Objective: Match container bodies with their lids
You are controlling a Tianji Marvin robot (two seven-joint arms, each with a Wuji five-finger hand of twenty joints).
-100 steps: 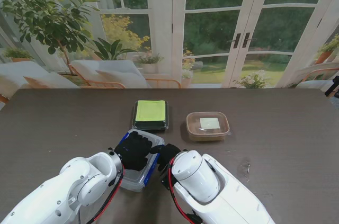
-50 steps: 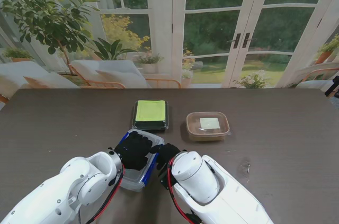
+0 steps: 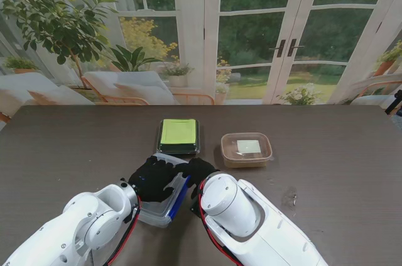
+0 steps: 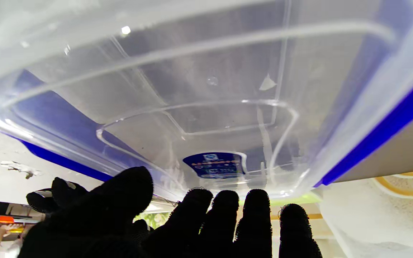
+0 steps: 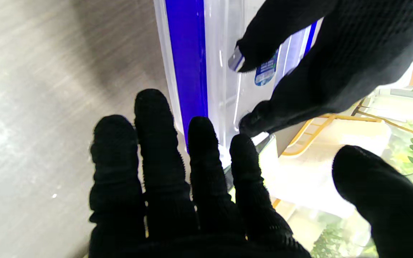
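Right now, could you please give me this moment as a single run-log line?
left hand: fingers spread on clear blue-trimmed container | right hand: open at its right edge | black container, brown container: lidded, untouched

Stand camera looks down from behind both arms; wrist cameras sit close, sharing the clear box (image 3: 164, 200) edge.

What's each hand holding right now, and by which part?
Left hand is spread against the clear blue-rimmed box. Right hand is at its right edge; grip unclear.
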